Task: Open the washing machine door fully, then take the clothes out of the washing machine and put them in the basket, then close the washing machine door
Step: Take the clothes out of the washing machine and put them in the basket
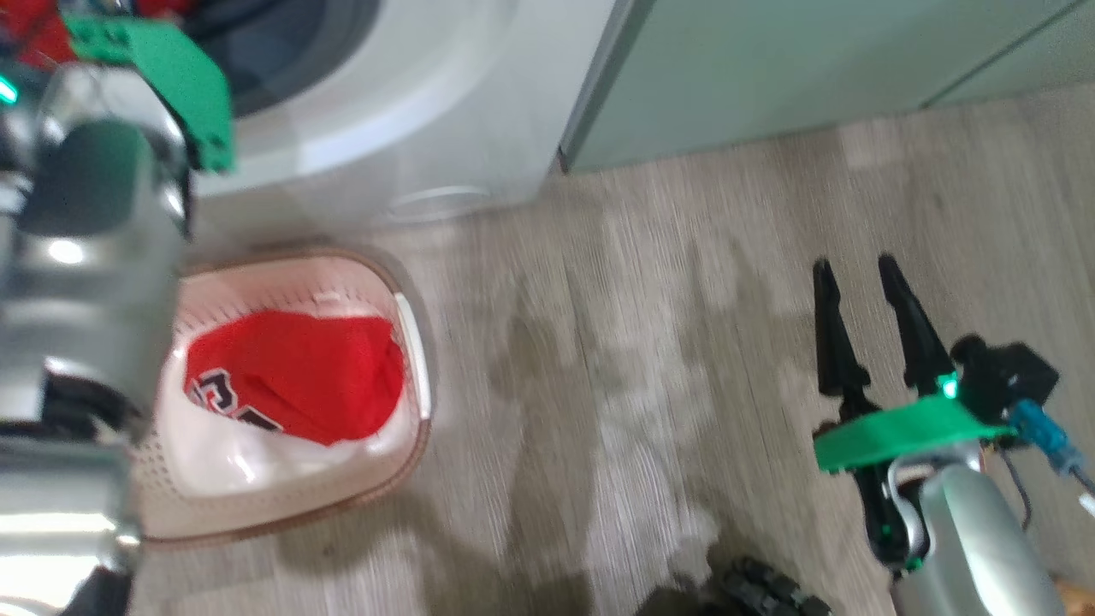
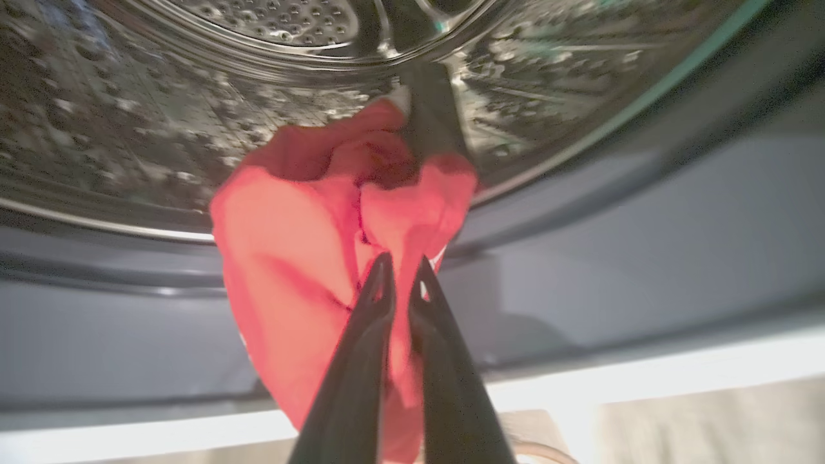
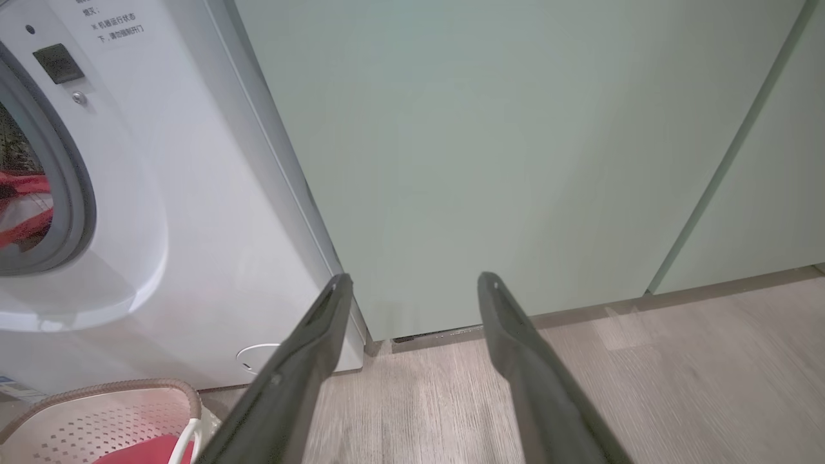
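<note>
Where the left wrist view looks into the steel drum (image 2: 161,116) of the washing machine (image 1: 411,128), the left pincer (image 2: 403,264) is closed on a red jersey (image 2: 290,258) that hangs over the grey seal at the drum's mouth. The head view shows instead the basket (image 1: 376,258) on the floor just in front of the machine, with a second jersey (image 1: 299,376), lettered, lying in it. Far right, the right pincer (image 1: 855,274) stands open and empty, facing pale green cabinets (image 3: 515,161) in its own wrist view.
</note>
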### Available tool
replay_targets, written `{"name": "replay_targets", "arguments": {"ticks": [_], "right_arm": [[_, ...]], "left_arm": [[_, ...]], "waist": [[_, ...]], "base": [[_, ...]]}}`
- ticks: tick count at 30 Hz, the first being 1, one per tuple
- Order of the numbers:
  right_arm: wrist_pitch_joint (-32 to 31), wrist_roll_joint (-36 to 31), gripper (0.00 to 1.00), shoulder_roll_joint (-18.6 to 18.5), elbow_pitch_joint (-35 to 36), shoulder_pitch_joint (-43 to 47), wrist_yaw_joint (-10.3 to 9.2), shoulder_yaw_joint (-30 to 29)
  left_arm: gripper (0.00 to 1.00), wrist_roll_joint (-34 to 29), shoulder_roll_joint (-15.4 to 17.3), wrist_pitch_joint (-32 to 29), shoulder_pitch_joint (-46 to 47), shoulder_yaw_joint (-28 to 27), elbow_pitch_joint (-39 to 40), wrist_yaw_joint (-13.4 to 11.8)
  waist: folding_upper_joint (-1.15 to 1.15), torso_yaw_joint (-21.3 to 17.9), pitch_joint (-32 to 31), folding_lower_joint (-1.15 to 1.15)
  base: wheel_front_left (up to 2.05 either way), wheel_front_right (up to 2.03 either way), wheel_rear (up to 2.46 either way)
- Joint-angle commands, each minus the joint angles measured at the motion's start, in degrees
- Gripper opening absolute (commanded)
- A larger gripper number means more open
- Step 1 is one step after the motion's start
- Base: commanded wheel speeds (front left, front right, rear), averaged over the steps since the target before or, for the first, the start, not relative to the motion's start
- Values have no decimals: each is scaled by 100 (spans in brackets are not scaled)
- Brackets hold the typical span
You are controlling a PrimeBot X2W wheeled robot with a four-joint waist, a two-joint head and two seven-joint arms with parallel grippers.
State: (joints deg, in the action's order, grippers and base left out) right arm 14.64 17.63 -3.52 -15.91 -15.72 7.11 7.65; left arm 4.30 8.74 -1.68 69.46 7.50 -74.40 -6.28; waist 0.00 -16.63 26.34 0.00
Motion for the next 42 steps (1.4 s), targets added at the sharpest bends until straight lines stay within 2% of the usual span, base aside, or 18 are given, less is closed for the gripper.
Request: {"name": "replay_targets", "arguments": {"ticks": [1,12,22,27,35,39,42], "right_arm": [[36,-29,100,-105,109,212,37,78],[36,-47,100,-358,-13,849,37,88],[36,-67,100,-442,-31,1245,37,73],[36,-40,100,-525,-27,1314,37,138],[36,-19,100,-591,11,1177,37,239],[36,-9,100,-617,24,1066,37,243],[36,-2,100,-634,53,939,37,223]], "left_arm": [[0,193,92,189,-119,-185,130,155],[0,837,-314,1177,-1575,-466,95,1047],[0,921,-425,1315,-2601,-321,72,1222],[0,1066,-521,1140,-3139,-267,62,1292],[0,1135,-555,565,-3739,-149,50,1199],[0,1201,-561,349,-3802,-150,48,1189],[0,1266,-566,-44,-3788,-130,46,1183]], "waist": [[0,164,-451,0],[0,533,-1695,0],[0,912,-2294,0],[0,1058,-2374,0],[0,1057,-2158,0],[0,989,-1986,0],[0,884,-1680,0]], "base": [[0,0,0],[0,0,0],[0,0,0],[0,0,0],[0,0,0],[0,0,0],[0,0,0]]}}
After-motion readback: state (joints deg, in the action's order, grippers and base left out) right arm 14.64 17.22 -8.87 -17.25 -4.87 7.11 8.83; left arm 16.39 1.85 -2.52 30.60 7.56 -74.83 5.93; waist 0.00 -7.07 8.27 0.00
